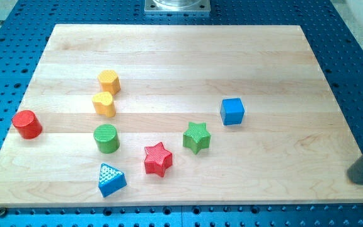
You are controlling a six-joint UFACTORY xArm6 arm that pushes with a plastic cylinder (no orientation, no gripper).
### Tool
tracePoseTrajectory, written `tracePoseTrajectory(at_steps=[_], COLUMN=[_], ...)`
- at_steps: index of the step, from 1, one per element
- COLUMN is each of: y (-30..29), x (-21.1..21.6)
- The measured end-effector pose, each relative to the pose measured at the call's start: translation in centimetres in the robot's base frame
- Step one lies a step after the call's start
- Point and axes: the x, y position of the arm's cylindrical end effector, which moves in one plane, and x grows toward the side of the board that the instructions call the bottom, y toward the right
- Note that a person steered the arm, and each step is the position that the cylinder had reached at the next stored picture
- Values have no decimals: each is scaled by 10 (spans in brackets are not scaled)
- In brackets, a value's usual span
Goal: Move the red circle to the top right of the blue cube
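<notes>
The red circle [27, 124], a short red cylinder, stands at the view's far left edge of the wooden board [181, 50]. The blue cube [232, 111] stands right of the middle, far to the red circle's right. My rod comes in from the view's right edge, and my tip [358, 179] rests near the board's right edge at the lower right. It is far from the red circle and well right of and below the blue cube, touching no block.
Between the two lie a yellow hexagon [109, 81], a yellow heart-like block [104, 104], a green cylinder [106, 138], a blue triangle [111, 180], a red star [157, 159] and a green star [196, 137]. A blue perforated table [358, 57] surrounds the board.
</notes>
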Motion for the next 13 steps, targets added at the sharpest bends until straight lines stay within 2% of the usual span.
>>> tracePoseTrajectory(at_steps=[1, 2, 3, 4, 5, 6, 7, 8, 10, 12, 13], y=[-1, -14, -95, -201, -282, -362, -438, -477, -499, -495, -515], x=[-97, -214, -304, -352, -380, -371, -336, -294, -193, -66, -10])
